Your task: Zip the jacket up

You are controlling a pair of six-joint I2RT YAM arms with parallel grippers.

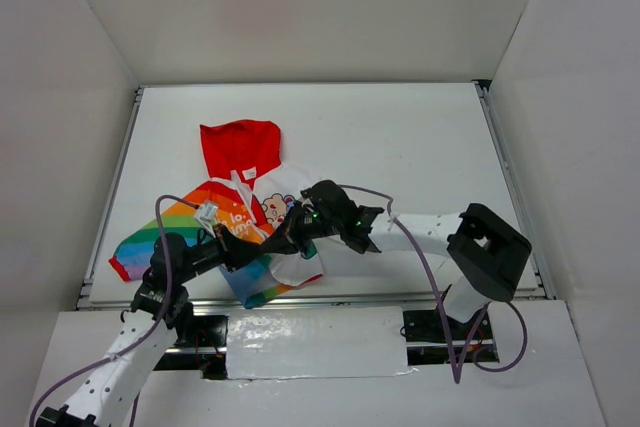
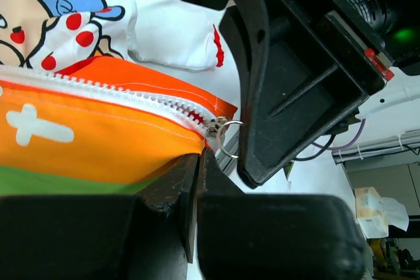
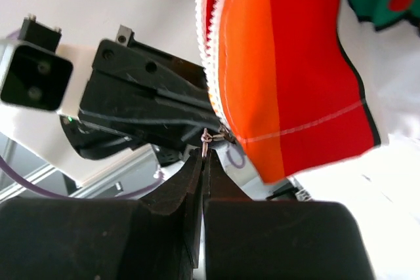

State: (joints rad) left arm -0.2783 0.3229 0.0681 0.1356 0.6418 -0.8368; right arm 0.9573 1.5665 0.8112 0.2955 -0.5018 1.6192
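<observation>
White table (image 1: 400,147) carries the jacket (image 1: 250,202), its hem reaching both arms. Left gripper (image 2: 197,162) is clamped on the orange hem (image 2: 118,145), slider (image 2: 215,128) just past its tips; right gripper (image 3: 202,160) pinches the pull ring (image 3: 207,138) at its tips. Judged best: left anchors taut, right draws straight along the teeth (image 2: 131,93), away from it.

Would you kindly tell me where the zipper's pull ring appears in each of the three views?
Top external: too small to see, somewhere where left gripper and right gripper meet.
Left wrist: pull ring at centre, at the zipper's end.
Right wrist: centre, just above the fingertips.
Shared landmark: orange stripe of the jacket.
</observation>
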